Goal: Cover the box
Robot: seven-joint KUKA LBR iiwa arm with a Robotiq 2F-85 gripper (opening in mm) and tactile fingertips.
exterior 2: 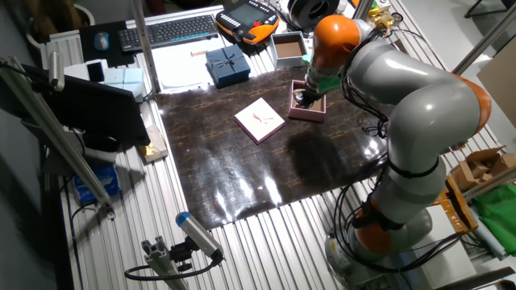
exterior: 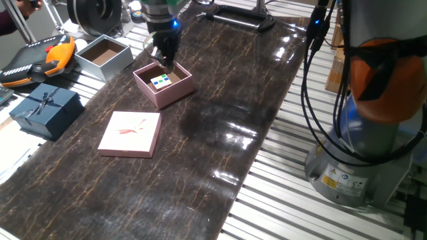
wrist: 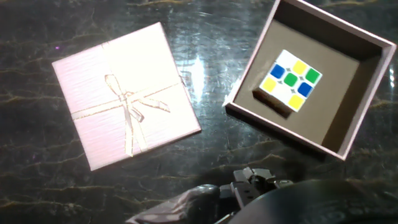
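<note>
Two pink pieces lie apart on the dark marbled mat (exterior: 220, 127): the open pink box (exterior: 164, 84) and its flat lid (exterior: 131, 133), which rests bow-mark up nearer the mat's front edge, not touching the box. Inside the box sits a small puzzle cube (wrist: 288, 83) with blue, yellow and green stickers on a white face, tucked toward one corner of the dark interior. The gripper (exterior: 164, 61) hangs directly over the box's far rim, fingers pointing down; whether its jaws are parted or closed cannot be told from these angles, and nothing is visibly held. Off the mat, on the slatted table (exterior: 280, 200), a grey box (exterior: 104, 57) with a brown inside stands near a dark blue box (exterior: 45, 110) topped by a bow. An orange-and-black teach pendant (exterior: 37, 61) lies beside them at the table's edge.
</note>
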